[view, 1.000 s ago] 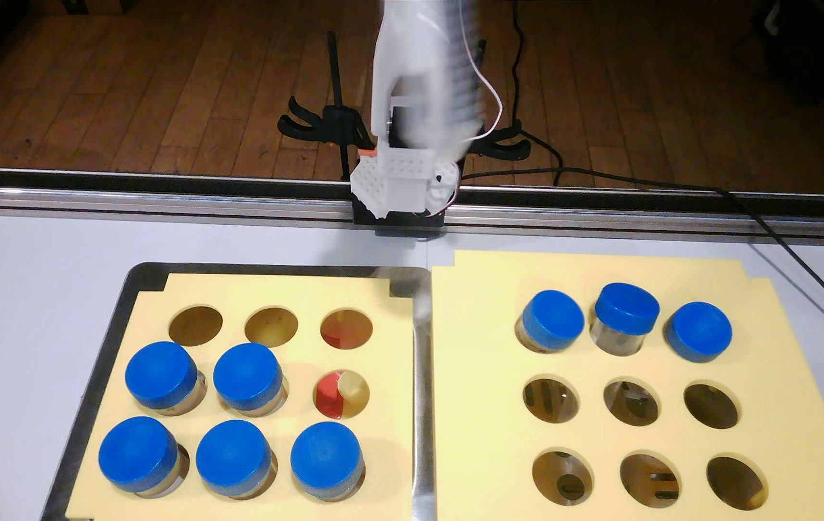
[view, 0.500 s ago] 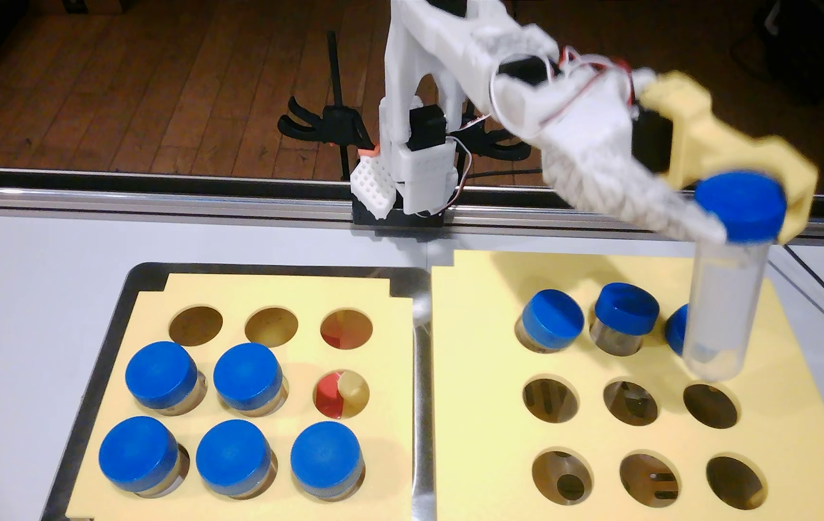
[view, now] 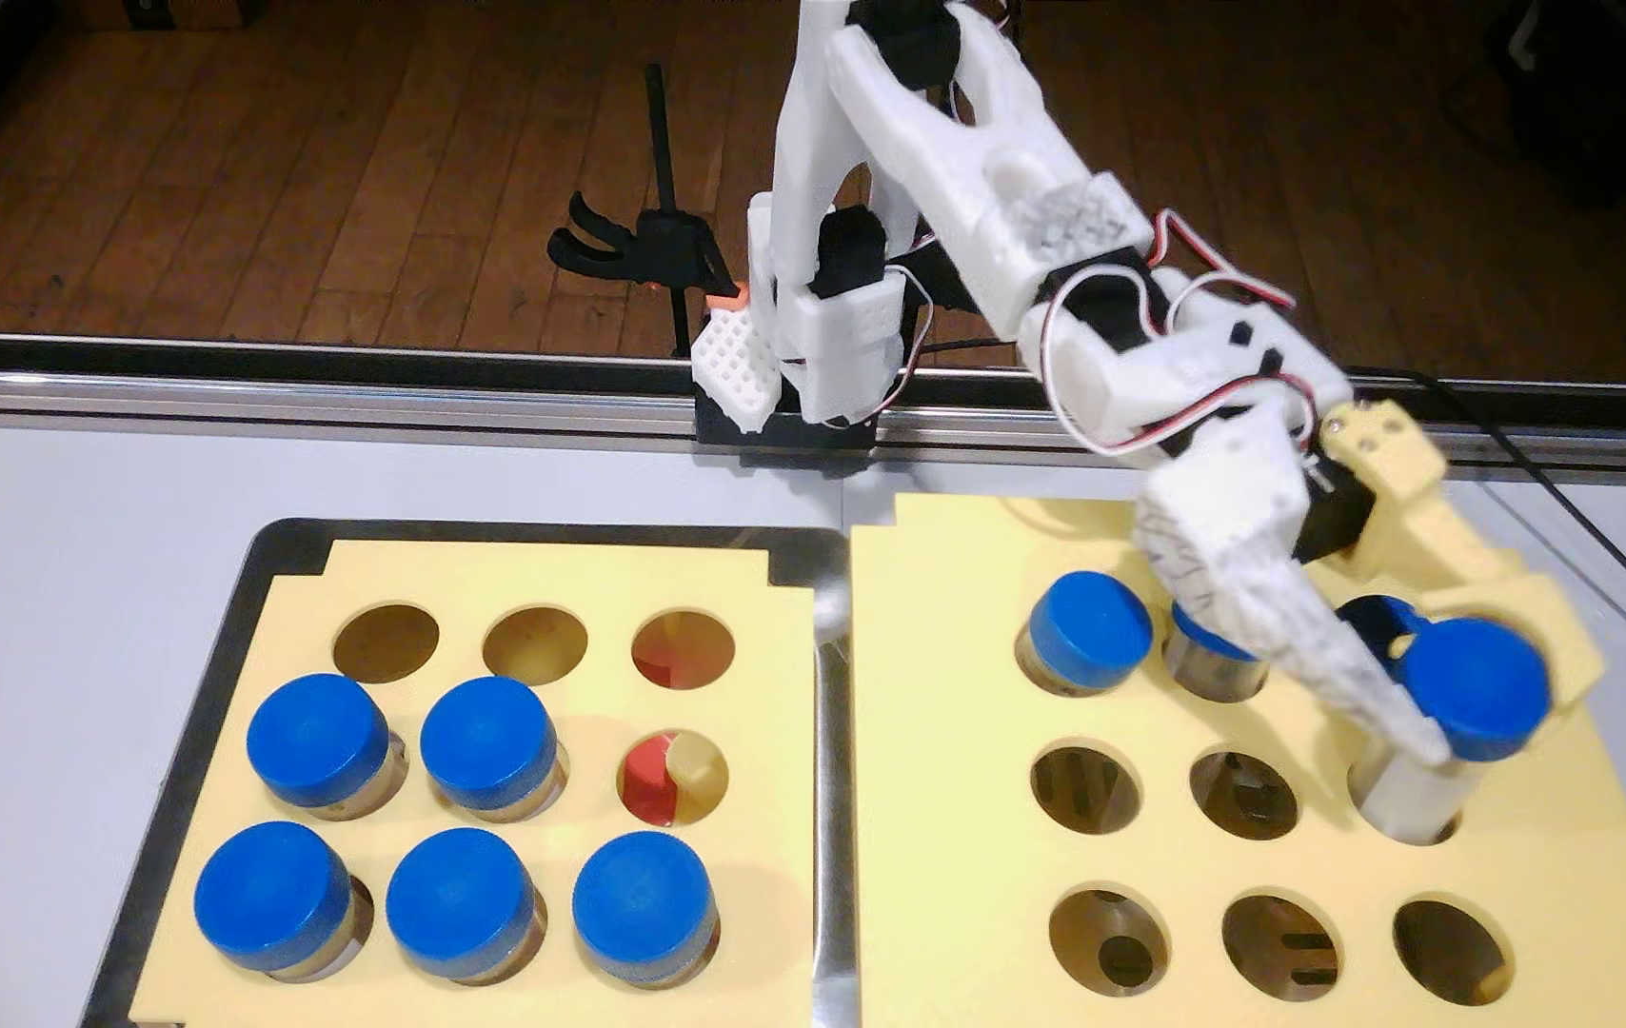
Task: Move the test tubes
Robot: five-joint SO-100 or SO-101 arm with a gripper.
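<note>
Five round holes stayed free in the right pale yellow foam board (view: 967, 712) where the white-and-yellow gripper (view: 1482, 722), angled downward, clamped a blue-capped clear test tube (view: 1472, 687) entering the middle-right hole.

Fixed view: single camera, mounted high on the near side of the pale grey table (view: 47, 593), angled steeply down and facing the white printed arm's base (view: 829, 366) at the far edge. Close range; dark wooden plank floor (view: 295, 148) fills the background.
</note>
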